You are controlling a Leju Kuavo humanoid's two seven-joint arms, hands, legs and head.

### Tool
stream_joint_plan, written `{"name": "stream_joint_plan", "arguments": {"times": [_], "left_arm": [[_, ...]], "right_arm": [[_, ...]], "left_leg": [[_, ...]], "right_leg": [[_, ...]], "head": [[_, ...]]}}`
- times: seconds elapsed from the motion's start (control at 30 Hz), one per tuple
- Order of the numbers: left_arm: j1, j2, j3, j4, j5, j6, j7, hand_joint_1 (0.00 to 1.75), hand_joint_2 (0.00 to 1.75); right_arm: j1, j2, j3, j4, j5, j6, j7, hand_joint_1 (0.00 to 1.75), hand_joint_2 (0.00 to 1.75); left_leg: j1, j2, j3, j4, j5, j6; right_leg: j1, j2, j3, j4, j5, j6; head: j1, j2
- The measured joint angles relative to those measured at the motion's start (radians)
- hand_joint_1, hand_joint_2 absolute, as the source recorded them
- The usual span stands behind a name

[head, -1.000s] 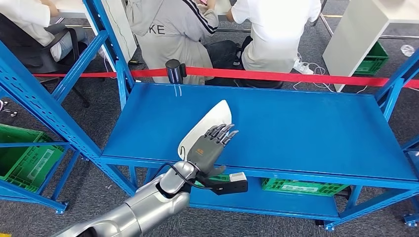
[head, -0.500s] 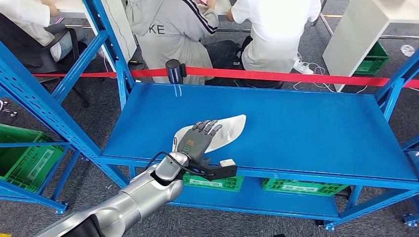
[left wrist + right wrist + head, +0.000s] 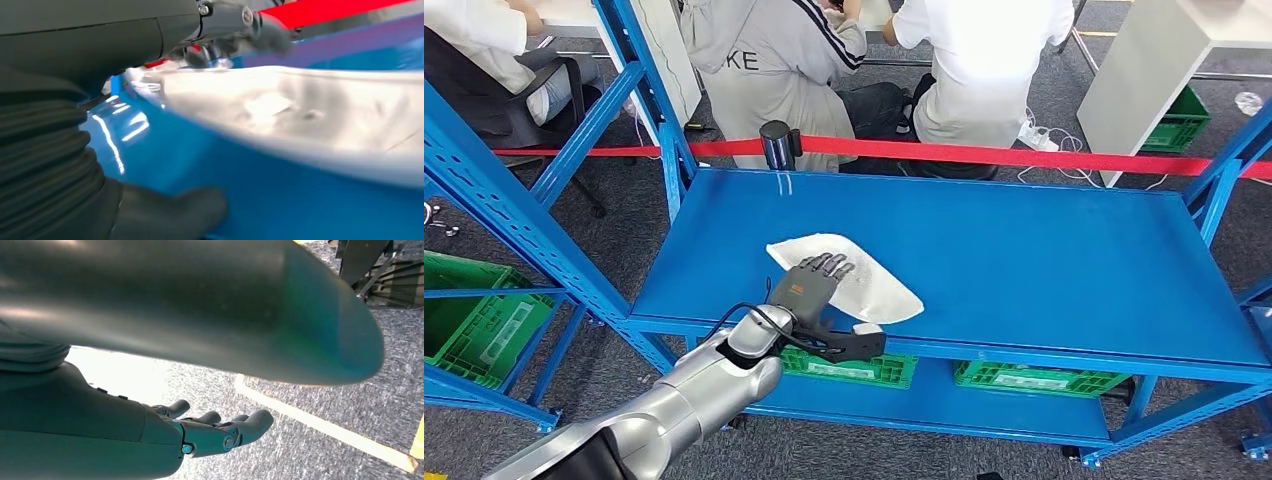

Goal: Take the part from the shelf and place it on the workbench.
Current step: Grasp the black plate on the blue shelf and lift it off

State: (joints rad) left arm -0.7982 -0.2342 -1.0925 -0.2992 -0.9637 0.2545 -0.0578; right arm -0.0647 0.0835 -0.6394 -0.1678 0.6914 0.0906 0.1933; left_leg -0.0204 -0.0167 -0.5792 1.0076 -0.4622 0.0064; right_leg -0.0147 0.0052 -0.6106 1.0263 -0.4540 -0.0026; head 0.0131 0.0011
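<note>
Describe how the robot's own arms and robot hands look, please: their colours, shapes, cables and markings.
The left arm is a rounded silver tube. A thin black cable loops at its wrist, where a black camera bracket sticks out. The left robot hand is dark grey with a small orange mark on its back and a ribbed grey cover. The right robot hand is dark grey too, with rounded fingers and small screws.

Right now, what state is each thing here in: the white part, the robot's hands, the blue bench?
White part: lying flat on the blue workbench, under the left hand.
Left hand: fingers resting on the part; grip unclear.
Right hand: hanging above the floor, fingers loosely curled, holding nothing.
Blue workbench: carrying the part.
</note>
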Motion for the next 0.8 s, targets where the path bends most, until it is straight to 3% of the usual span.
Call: {"name": "stream_joint_plan", "arguments": {"times": [0.8], "left_arm": [[-0.004, 0.004, 0.0, 0.012, -0.014, 0.007, -0.008, 1.75, 1.75]], "right_arm": [[-0.003, 0.0, 0.0, 0.0, 0.001, -0.001, -0.001, 0.0, 0.0]], "left_leg": [[0.0, 0.0, 0.003, 0.0, -0.001, 0.001]], "right_leg": [[0.0, 0.0, 0.003, 0.0, 0.0, 0.0]], "head": [[0.0, 0.0]]}}
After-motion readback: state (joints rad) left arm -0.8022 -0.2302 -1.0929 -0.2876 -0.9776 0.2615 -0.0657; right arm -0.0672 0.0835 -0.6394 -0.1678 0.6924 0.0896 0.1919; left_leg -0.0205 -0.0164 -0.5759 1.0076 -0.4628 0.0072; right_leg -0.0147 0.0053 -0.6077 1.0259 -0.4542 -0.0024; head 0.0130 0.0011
